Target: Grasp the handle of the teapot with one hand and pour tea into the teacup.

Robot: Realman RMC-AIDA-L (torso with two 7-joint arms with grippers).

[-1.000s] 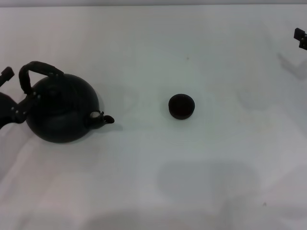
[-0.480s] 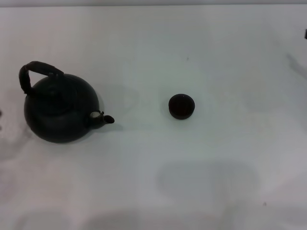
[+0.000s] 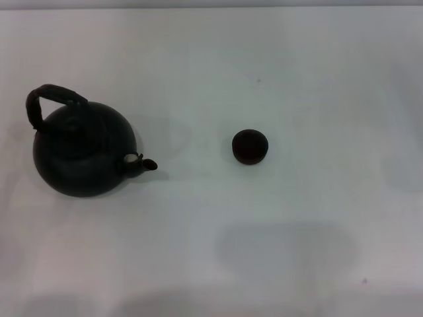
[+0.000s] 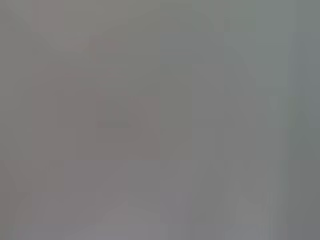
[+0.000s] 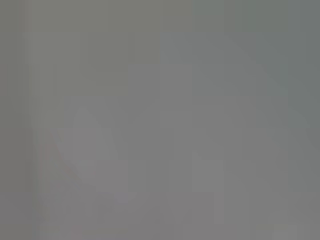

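Head view: teapot (image 3: 82, 155) sits upright at the worktop's (image 3: 297, 251) left, teacup (image 3: 250, 146) well apart to its right. Likely heavy and rigid, it is best taken by its arched handle (image 3: 49, 99). Neither tool appears, so its state cannot be told.

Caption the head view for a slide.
Black teapot, handle upright, spout toward the small black teacup on a white table; no tool in view.

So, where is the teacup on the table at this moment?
In the head view, the teacup stands near the middle of the white table, apart from the teapot on the robot's left, whose spout points toward it.
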